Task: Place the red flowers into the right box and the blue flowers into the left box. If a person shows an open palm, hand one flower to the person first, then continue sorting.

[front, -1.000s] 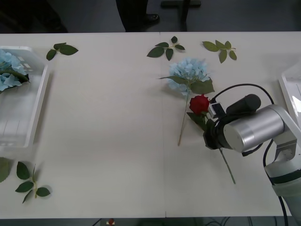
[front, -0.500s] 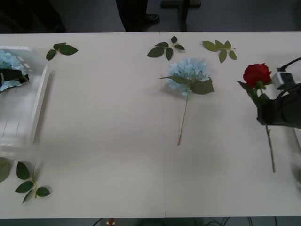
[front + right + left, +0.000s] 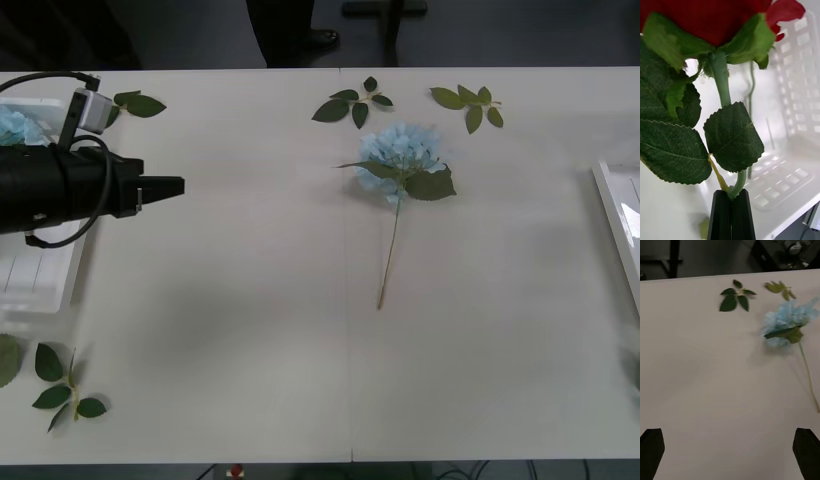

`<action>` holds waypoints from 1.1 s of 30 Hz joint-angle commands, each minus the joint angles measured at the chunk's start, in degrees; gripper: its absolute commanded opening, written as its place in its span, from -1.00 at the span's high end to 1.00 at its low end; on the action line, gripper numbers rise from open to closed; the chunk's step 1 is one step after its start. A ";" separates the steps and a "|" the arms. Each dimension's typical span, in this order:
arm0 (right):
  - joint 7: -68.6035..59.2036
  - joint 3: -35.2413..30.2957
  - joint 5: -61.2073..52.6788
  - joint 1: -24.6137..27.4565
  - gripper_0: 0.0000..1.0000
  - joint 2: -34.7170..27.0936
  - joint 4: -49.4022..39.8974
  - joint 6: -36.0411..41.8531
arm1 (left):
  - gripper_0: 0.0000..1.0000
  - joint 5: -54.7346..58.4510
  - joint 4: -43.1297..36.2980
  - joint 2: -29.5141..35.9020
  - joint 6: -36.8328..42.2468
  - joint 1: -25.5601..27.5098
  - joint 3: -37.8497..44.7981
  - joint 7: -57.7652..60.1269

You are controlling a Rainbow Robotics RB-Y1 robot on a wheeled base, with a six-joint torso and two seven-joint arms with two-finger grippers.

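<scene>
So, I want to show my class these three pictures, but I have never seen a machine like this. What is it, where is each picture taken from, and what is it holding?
It is a two-armed robot that sorts artificial flowers on a white table.

The wide picture looks down from above the arms. A blue flower lies mid-table with loose leaf sprigs around. The left arm reaches in beside the left box, its left claw pointing toward the flower. The right box shows at the other edge.

The other two pictures come from cameras on the wrists. In the left wrist picture the open fingers sit at the two corners, holding nothing. In the right wrist picture the right claw is shut on the stem of a red flower, over the white tray.
</scene>
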 commanded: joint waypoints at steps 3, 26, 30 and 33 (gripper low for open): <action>4.80 -0.64 1.27 -6.89 1.00 -4.73 12.01 -5.24 | -1.00 10.95 -4.16 0.44 -1.48 -0.12 -4.42 -10.28; 14.47 0.94 -3.30 -17.96 0.72 -11.58 44.97 -24.75 | -1.00 20.44 -4.16 0.44 16.19 -2.31 -2.75 -21.71; 15.09 1.03 -4.00 -17.96 -0.80 -11.67 44.97 -24.66 | -1.00 20.18 -4.16 0.44 15.48 -2.40 -2.75 -22.14; 15.96 1.11 -6.03 -17.96 -1.00 -11.67 44.53 -23.70 | -1.00 19.03 -4.16 0.35 15.22 -2.67 -2.57 -22.76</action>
